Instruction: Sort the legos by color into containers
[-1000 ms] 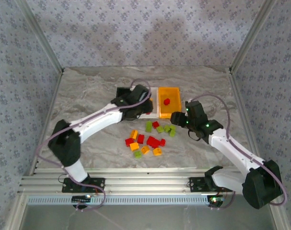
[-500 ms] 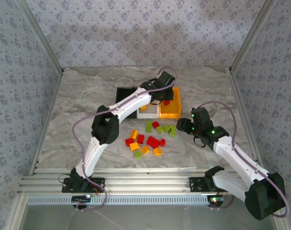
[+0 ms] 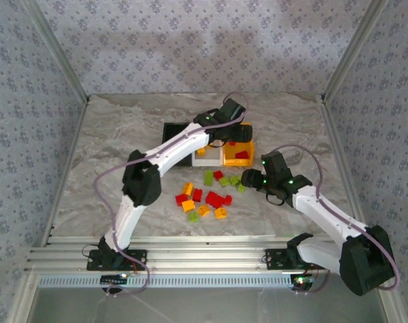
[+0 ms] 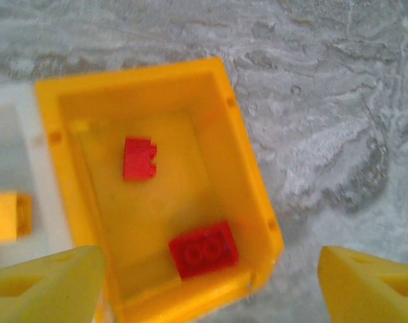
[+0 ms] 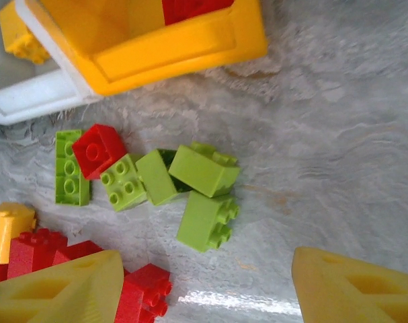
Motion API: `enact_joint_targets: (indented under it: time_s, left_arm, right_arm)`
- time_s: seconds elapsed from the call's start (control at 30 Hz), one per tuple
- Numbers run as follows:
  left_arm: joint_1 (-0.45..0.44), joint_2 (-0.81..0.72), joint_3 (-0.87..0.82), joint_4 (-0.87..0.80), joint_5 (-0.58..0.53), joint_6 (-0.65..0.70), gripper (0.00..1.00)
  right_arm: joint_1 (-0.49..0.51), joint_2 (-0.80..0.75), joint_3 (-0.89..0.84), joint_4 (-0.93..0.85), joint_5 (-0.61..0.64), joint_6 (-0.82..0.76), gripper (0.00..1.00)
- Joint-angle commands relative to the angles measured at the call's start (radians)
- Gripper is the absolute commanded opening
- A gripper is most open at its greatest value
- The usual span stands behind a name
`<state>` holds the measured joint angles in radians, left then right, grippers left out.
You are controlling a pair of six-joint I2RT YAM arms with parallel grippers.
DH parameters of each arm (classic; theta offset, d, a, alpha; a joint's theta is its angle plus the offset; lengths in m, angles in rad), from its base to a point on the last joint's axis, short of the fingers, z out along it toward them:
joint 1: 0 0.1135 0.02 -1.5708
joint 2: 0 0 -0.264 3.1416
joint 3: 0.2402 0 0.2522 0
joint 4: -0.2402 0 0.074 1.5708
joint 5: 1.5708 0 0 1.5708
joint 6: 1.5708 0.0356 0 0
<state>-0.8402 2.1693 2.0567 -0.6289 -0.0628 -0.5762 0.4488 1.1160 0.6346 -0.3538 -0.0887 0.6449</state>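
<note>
The orange-yellow container (image 4: pixel 240 182) lies under my left gripper (image 4: pixel 207 296), whose jaws stand open and empty. Two red legos rest inside it: one (image 4: pixel 139 159) near the far wall and one (image 4: pixel 204 249) at the near wall. From above, the left gripper (image 3: pixel 234 136) hovers over that bin (image 3: pixel 247 160). My right gripper (image 5: pixel 210 289) is open just above the table. A light green lego (image 5: pixel 207 221) lies on its side slightly ahead of the jaws. More green legos (image 5: pixel 204 169) and a red one (image 5: pixel 98 149) sit beyond it. The right gripper (image 3: pixel 252 180) is at the pile's right edge.
The white container (image 3: pixel 207 160) holds an orange-yellow lego (image 4: pixel 9 215). It sits between the black container (image 3: pixel 173 131) and the orange-yellow one. Loose red, orange-yellow and green legos (image 3: pixel 210 195) spread across the table's middle. The left arm arches past the pile's left side.
My left arm swung from the white container to the orange-yellow one and opened. A second red lego now lies in that bin. My right gripper came down beside the green legos.
</note>
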Motion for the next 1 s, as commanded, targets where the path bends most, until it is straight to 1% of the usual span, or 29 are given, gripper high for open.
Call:
enact_joint_targets:
  time_s: [0.0,0.07,0.2,0.3,0.43,0.53,0.63,0.7,0.8,0.83,0.97]
  left_arm:
    - [-0.023,-0.265,-0.239,0.164,0.009,0.006,0.94]
    - [-0.027,-0.394,-0.424,0.232,-0.001,-0.011,0.99]
    - [-0.032,-0.640,-0.775,0.304,-0.062,-0.042,0.99]
    - [-0.035,-0.808,-0.982,0.303,-0.125,-0.072,1.00]
    - [-0.034,-1.014,-1.183,0.251,-0.216,-0.133,1.00]
    - [-0.034,-1.139,-1.295,0.224,-0.258,-0.185,0.99]
    - [-0.034,-1.221,-1.367,0.206,-0.282,-0.227,0.99]
    - [-0.034,-1.249,-1.393,0.189,-0.296,-0.239,1.00]
    - [-0.033,-1.267,-1.408,0.169,-0.311,-0.248,0.99]
    - [-0.033,-1.269,-1.409,0.164,-0.316,-0.252,0.99]
    - [-0.033,-1.270,-1.417,0.153,-0.334,-0.261,1.00]
  right_arm:
    - [0.031,0.054,0.007,0.041,-0.012,0.018,0.69]
    - [0.043,0.093,0.014,0.049,0.001,0.019,0.68]
    - [0.054,0.172,0.036,0.063,0.028,0.016,0.67]
    - [0.065,0.234,0.059,0.070,0.045,0.007,0.66]
    - [0.073,0.307,0.078,0.080,0.062,0.004,0.62]
    - [0.074,0.341,0.082,0.098,0.072,0.004,0.60]
    - [0.075,0.369,0.094,0.103,0.083,-0.002,0.56]
    - [0.076,0.385,0.105,0.099,0.098,-0.008,0.52]
    - [0.075,0.395,0.112,0.089,0.123,-0.007,0.42]
    - [0.075,0.394,0.110,0.085,0.132,-0.042,0.39]
    - [0.075,0.367,0.099,0.066,0.146,-0.052,0.29]
